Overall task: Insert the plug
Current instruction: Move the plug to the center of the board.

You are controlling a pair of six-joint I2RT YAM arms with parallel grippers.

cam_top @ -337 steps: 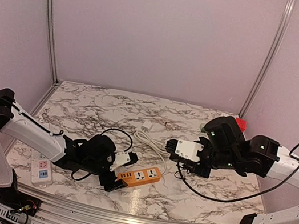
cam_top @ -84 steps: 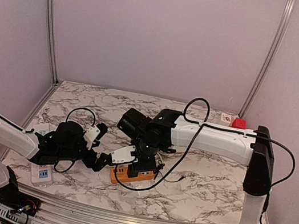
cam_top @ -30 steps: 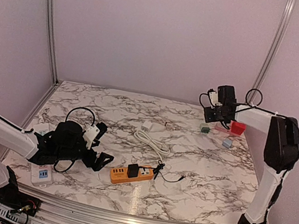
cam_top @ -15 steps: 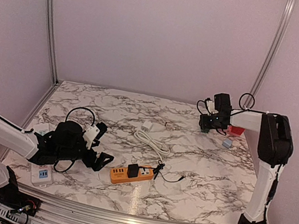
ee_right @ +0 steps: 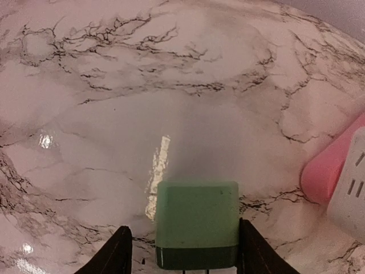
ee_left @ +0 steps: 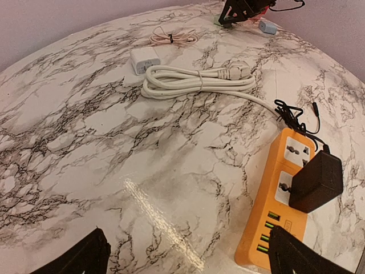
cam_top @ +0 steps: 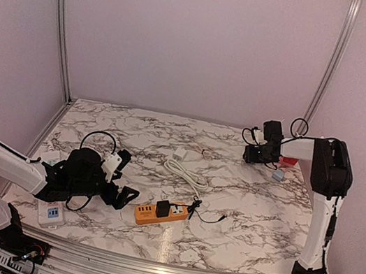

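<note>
A green plug [ee_right: 197,222] lies on the marble at the far right of the table. My right gripper [ee_right: 185,254] straddles it, open: the right finger [ee_right: 255,251] sits against its side and the left finger [ee_right: 116,252] stands off with a gap. From above, the right gripper [cam_top: 253,156] covers the plug. The orange power strip [cam_top: 166,213] lies at the front centre with a black adapter [ee_left: 315,181] plugged into it. My left gripper [cam_top: 126,195] rests wide open just left of the strip [ee_left: 279,211], holding nothing.
A coiled white cable [cam_top: 184,173] and a white charger [ee_left: 142,59] lie mid-table. A red block [cam_top: 291,158], a small grey-blue adapter [cam_top: 278,175] and a pink-and-white piece [ee_right: 337,171] sit beside the green plug. A white socket strip [cam_top: 50,210] lies front left.
My right gripper has come down and toward the back from above the table onto the green plug, its fingers now on either side of it. The left arm has moved up and to the left.
</note>
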